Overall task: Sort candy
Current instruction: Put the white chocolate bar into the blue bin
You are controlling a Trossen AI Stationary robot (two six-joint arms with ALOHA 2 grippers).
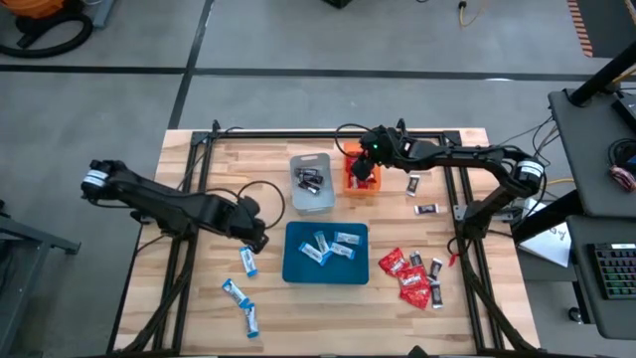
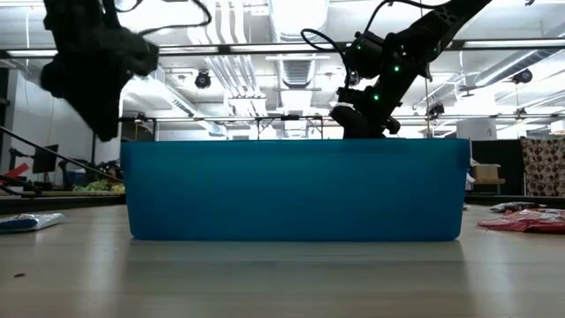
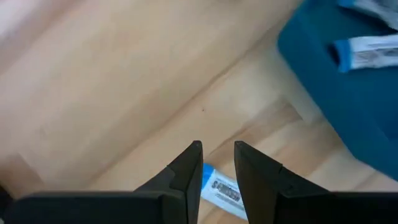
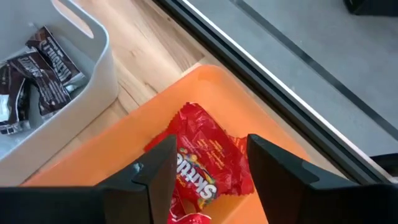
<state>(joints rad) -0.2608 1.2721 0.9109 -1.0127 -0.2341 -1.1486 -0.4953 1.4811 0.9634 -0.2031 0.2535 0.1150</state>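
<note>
The right gripper (image 4: 208, 165) hangs over the orange tray (image 4: 112, 143) near the bench's far edge, jaws parted, holding nothing; a red packet (image 4: 208, 152) lies in the tray between them. The left gripper (image 3: 217, 163) hovers over a blue bar (image 3: 222, 191) left of the blue tray (image 1: 298, 268), jaws narrowly apart and empty. Dark bars (image 1: 310, 179) sit in the grey tray (image 1: 320, 204). More red packets (image 1: 409, 276) lie near the front right corner.

Blue tray (image 2: 296, 190) hides its candy (low view); table edges cropped
</note>
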